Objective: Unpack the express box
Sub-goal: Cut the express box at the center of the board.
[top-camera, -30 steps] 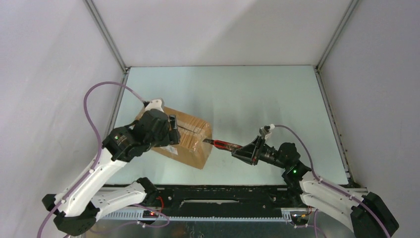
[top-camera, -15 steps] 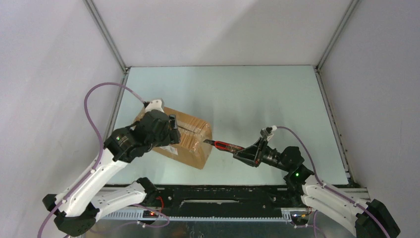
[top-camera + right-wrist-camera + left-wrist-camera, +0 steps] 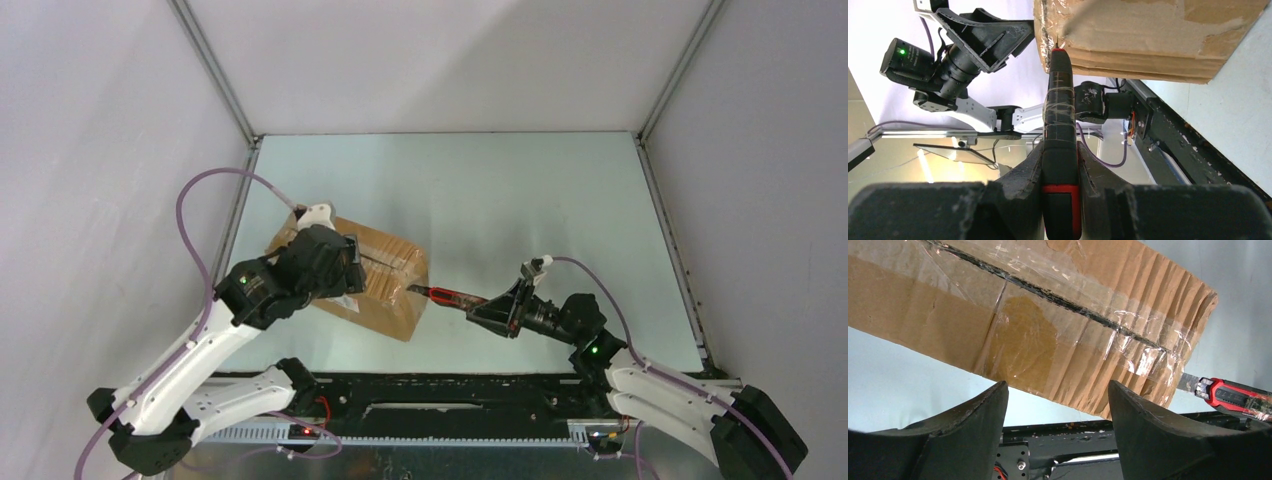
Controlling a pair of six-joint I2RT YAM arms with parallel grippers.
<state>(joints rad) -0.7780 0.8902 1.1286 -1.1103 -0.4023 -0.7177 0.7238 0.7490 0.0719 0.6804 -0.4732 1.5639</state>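
Right tool [image 3: 1060,150] is clamped on a red and black knife [image 3: 1060,95], with the handle squeezed between both fingers (some clear tape is wound around the handle). The thin blade [image 3: 1188,381] points toward the left arm, and its tip is at the right short end of the express box [image 3: 385,275], at the place where the tape [image 3: 1083,310] folds over the edge. I cannot tell if the tip is inside the cardboard or only touching it.

Left tool [image 3: 335,262] has its fingers [image 3: 973,412] wide apart and holds nothing. It hangs over the left near part of the box. In the left wrist view the two fingers stand in front of the long side of the box, and no contact is visible.

The box is shut. Its flaps lie flat, with a dark seam line under the shiny tape, so the contents are hidden.

The box lies flat on the left half of the tabletop [image 3: 520,190], near the left wall. Its long axis goes diagonally, from far left to near right, and the near right short end faces the knife. A small white label [image 3: 345,300] shows on its near long side, partly under the left arm.
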